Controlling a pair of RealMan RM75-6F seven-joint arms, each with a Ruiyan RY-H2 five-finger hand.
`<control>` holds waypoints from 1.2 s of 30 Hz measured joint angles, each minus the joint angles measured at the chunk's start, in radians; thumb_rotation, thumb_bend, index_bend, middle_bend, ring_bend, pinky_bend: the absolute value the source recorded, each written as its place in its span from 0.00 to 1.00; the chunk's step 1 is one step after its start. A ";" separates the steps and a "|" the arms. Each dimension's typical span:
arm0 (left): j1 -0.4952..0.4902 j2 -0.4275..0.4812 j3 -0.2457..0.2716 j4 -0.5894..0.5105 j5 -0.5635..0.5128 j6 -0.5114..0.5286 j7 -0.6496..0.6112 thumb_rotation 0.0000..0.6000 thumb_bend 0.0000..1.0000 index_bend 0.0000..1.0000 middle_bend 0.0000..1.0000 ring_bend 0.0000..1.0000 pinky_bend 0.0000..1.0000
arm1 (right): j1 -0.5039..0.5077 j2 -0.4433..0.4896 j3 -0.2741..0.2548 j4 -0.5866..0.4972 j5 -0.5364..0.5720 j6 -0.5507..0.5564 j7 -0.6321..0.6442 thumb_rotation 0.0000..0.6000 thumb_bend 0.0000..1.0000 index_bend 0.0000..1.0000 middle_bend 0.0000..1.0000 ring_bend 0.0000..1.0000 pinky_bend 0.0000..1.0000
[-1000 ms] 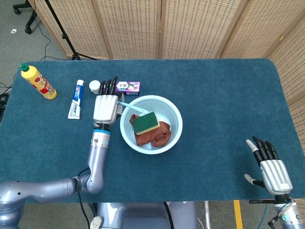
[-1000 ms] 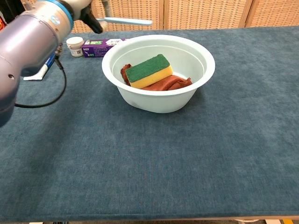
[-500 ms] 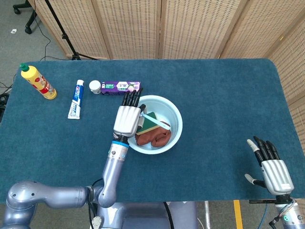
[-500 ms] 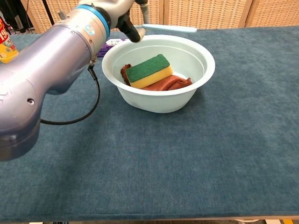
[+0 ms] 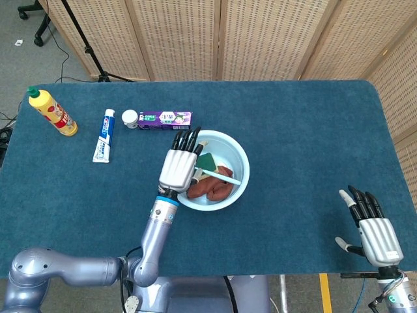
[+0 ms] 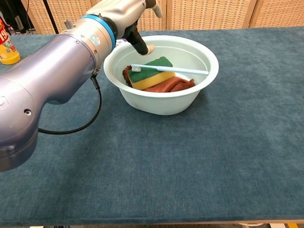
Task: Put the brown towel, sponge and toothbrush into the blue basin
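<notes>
The round pale blue plastic basin [image 5: 240,179] [image 6: 164,102] stands near the middle of the dark blue carpeted table [image 5: 300,143] [image 6: 190,166]. Inside it the crumpled brown towel [image 5: 212,188] [image 6: 168,85] lies on the bottom, with the green-topped yellow sponge [image 5: 210,160] [image 6: 153,73] resting on it toward 9 o'clock. The light blue toothbrush [image 5: 220,174] [image 6: 168,70] lies across the sponge, its bristled head toward the left rim and its handle end on the rim at 3 o'clock in the chest view. The left hand [image 5: 178,166] [image 6: 124,12] hovers over the basin's 9 o'clock rim, fingers [image 5: 189,138] stretched and apart, holding nothing. The right hand [image 5: 371,225] hovers at the table's 4 o'clock corner, well apart from the basin, fingers spread and empty. Toward 10 o'clock of the basin lie a purple rectangular box [image 5: 164,119], a small white-capped jar [image 5: 130,118] and a white and blue toothpaste tube [image 5: 104,135]; a yellow squeeze bottle with a green cap [image 5: 52,111] [image 6: 5,42] lies further left.
</notes>
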 measured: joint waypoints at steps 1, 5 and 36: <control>0.002 0.005 0.002 -0.002 -0.002 -0.004 0.002 1.00 0.31 0.13 0.00 0.00 0.03 | 0.000 -0.001 0.000 0.000 -0.001 0.000 -0.002 1.00 0.10 0.01 0.00 0.00 0.00; 0.011 0.023 0.012 -0.009 -0.002 -0.008 0.007 1.00 0.31 0.13 0.00 0.00 0.03 | 0.000 -0.002 -0.001 0.000 -0.001 -0.001 -0.007 1.00 0.10 0.01 0.00 0.00 0.00; 0.463 0.603 0.414 -0.431 0.290 0.118 -0.217 1.00 0.26 0.00 0.00 0.00 0.00 | -0.009 -0.017 -0.004 -0.018 -0.014 0.016 -0.093 1.00 0.10 0.01 0.00 0.00 0.00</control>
